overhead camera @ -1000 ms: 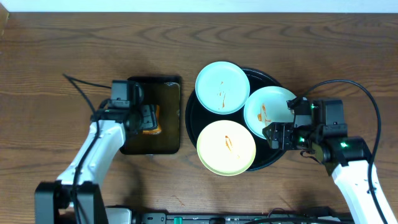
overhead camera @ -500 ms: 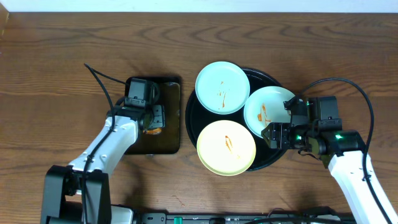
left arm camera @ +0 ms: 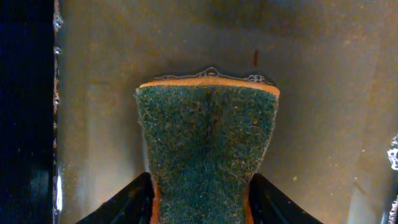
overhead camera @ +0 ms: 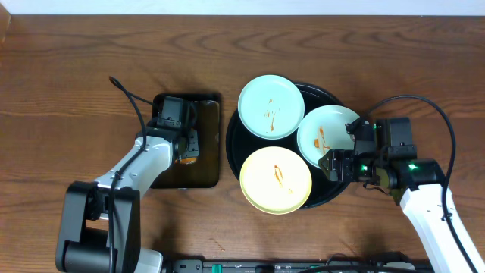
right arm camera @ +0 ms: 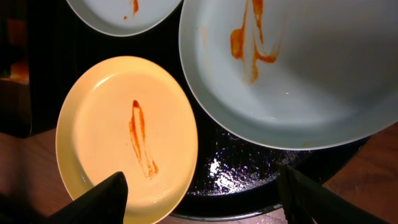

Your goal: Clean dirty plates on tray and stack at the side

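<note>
Three plates lie on the round black tray [overhead camera: 327,196]: a mint-white plate [overhead camera: 271,106] at the back, a second mint-white plate [overhead camera: 327,133] at the right, and a yellow plate [overhead camera: 276,180] at the front, each with orange sauce smears. My left gripper [overhead camera: 184,144] is part open around a green and orange sponge [left arm camera: 208,146] over the small rectangular tray [overhead camera: 198,171]. My right gripper [right arm camera: 202,199] is open and empty above the round tray's front right rim [right arm camera: 249,208], between the yellow plate [right arm camera: 124,130] and the right mint plate [right arm camera: 298,68].
The rectangular black tray's wet floor [left arm camera: 323,112] fills the left wrist view. Bare wooden table [overhead camera: 76,68] surrounds both trays. Cables trail from both arms.
My left arm has shifted slightly over the rectangular tray, its cable swinging. My right gripper has barely moved.
</note>
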`<state>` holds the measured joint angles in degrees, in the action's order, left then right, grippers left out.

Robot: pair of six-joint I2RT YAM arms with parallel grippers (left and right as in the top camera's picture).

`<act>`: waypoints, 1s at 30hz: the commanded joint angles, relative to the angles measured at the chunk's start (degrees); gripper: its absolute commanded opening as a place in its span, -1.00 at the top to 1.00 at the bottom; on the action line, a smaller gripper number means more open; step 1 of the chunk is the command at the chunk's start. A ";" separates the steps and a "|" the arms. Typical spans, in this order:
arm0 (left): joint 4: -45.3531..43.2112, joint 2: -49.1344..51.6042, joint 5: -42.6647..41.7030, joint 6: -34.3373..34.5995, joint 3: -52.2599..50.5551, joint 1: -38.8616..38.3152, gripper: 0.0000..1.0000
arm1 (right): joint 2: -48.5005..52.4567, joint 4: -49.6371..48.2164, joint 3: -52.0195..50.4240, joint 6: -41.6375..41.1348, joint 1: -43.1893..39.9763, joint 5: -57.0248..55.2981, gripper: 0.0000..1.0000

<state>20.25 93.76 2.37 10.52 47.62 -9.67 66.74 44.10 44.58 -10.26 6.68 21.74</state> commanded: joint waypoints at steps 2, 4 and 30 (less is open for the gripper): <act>-0.24 -1.20 1.14 0.31 1.99 -0.13 -0.05 | -0.02 0.07 1.16 -0.66 0.55 0.81 -0.51; -0.17 -1.88 1.11 0.31 2.01 -0.13 -0.06 | -0.02 0.07 1.16 -0.66 0.55 0.83 -0.51; 1.40 -1.75 -1.68 1.22 1.62 -0.17 0.85 | -0.02 3.13 1.16 -0.63 0.55 0.81 -0.42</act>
<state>20.64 92.77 0.75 11.81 48.05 -9.65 66.74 46.54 44.60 -10.28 6.68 21.91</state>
